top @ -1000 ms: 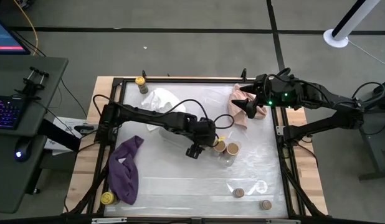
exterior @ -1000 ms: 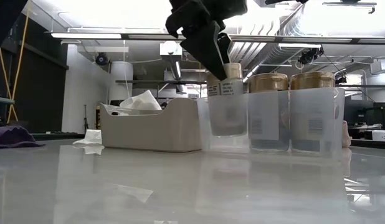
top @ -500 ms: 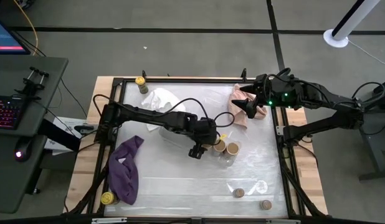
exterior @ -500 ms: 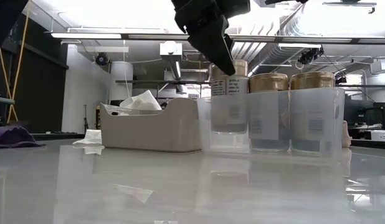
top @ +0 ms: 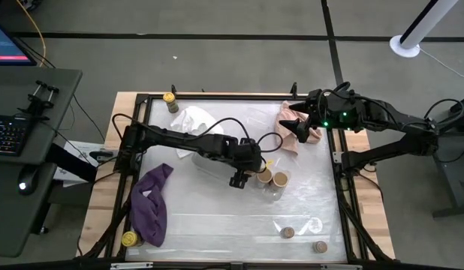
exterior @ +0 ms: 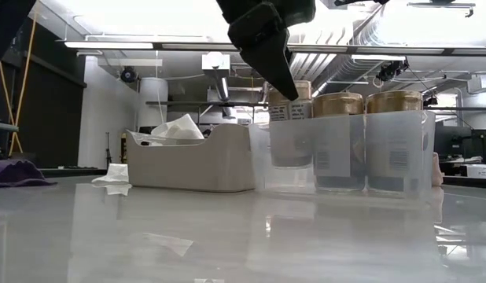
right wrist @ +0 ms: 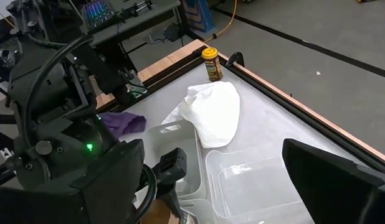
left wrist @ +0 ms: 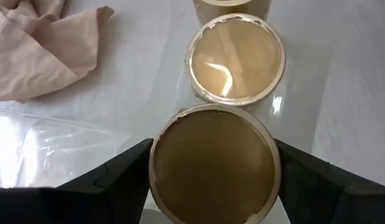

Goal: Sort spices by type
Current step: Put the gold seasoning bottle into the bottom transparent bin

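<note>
My left gripper (top: pixel 245 175) is at the table's middle, shut on a tan-topped spice jar (left wrist: pixel 214 165). Two more tan-topped jars (top: pixel 266 176) (top: pixel 280 178) stand in a row just to its right; they also show in the low view (exterior: pixel 339 141) (exterior: pixel 394 141). Two tiny brownish jars (top: pixel 287 232) (top: pixel 320 246) stand near the front right. One yellow-lidded jar (top: pixel 170 100) stands at the far left corner, the other (top: pixel 128 239) at the near left corner. My right gripper (top: pixel 299 129) is open and empty over the pink cloth (top: pixel 290 135) at the far right. My left gripper pinches the jar by its two opposite sides just under the tan top (left wrist: pixel 156 167), one finger (left wrist: pixel 118 177) on each side. The fingers come from above, slanting down. The jar is upright, and in the low view its base (exterior: pixel 290 163) stands higher than its neighbours' bases.
A grey tray (exterior: pixel 192 161) with a white cloth (top: pixel 193 120) over its far end sits left of the jars. A purple cloth (top: pixel 151 204) lies at the near left. A dark frame (top: pixel 344 187) borders the table.
My left gripper has hardly moved the tan-topped jar. The jar, tilted a second ago, now stands upright in the hold.
</note>
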`<move>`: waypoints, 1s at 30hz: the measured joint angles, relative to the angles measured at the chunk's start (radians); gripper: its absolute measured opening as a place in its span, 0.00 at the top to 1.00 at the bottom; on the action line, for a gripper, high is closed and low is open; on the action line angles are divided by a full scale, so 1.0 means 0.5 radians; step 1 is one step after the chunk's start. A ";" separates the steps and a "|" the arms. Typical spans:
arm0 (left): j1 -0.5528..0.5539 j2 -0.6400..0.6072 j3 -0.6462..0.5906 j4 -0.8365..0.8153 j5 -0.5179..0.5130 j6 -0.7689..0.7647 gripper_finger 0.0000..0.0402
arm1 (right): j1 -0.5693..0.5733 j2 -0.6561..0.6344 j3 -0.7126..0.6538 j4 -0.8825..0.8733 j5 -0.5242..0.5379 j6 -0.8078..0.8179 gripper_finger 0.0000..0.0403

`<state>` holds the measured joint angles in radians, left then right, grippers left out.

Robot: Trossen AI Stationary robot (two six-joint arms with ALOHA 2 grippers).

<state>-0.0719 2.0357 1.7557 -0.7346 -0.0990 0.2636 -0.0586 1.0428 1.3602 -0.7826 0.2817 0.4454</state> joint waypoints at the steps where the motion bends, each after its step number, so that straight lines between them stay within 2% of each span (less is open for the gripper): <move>1: 0.000 0.000 0.000 0.002 0.000 0.000 0.29 | 0.000 0.000 0.000 0.000 0.000 0.001 0.06; 10: -0.001 0.000 -0.002 -0.010 0.311 0.066 0.29 | 0.000 0.000 0.000 0.000 0.000 0.004 0.06; 19: 0.002 0.075 -0.002 -0.003 0.283 0.058 0.28 | 0.000 0.000 0.000 0.000 0.000 0.014 0.06; 30: 0.000 0.130 -0.002 -0.010 0.134 0.057 0.12 | 0.000 0.001 0.000 -0.013 -0.001 0.044 0.06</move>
<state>-0.0719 2.1007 1.7550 -0.7399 -0.0322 0.2920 -0.0586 1.0431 1.3602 -0.7890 0.2813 0.4676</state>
